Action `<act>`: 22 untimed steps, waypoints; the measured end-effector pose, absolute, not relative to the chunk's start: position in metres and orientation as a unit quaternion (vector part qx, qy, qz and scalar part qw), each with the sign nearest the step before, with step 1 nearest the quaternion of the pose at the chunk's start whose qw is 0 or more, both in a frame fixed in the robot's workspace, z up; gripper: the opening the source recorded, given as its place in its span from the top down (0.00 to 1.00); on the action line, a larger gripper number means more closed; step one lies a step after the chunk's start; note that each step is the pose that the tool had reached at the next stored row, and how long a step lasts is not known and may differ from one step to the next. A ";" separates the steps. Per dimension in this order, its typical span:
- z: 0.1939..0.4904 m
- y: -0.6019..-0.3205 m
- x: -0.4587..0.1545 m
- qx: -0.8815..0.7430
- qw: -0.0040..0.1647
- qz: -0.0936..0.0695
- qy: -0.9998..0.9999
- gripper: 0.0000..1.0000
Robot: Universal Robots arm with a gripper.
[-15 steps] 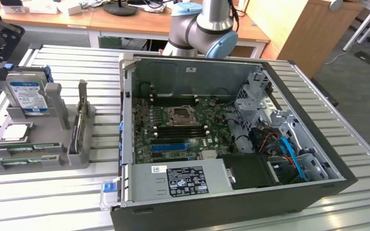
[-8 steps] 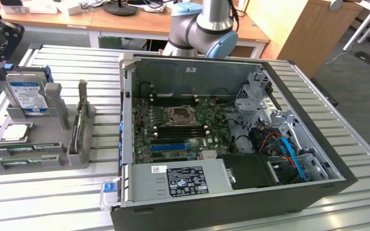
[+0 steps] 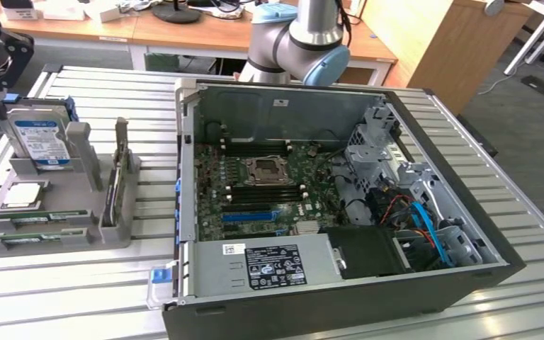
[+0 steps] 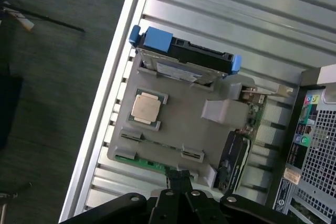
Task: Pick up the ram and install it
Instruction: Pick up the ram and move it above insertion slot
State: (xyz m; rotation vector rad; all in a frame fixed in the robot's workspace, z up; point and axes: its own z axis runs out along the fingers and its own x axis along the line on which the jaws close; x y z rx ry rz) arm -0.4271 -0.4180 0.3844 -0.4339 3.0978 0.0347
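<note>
Ram lies low in the outermost slot of the grey holder, at the edge farthest from the upright hard drive. Its long axis runs along that edge, from the exterior view's left to its right, and a second green stick lies parallel just behind it. Pale stickers show on both sticks, but their print is too small to read. The same goes for the drive's blue-and-white label and the white-and-black label on the power supply in the open computer case. A square silver processor sits between drive and sticks. In the wrist view the claw hangs over the holder's ram edge, fingers pressed together on nothing. The arm rises behind the case, above the slatted table.
</note>
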 end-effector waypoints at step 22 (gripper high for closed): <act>0.383 -0.418 -0.429 -0.287 -0.003 -0.021 0.958 0.89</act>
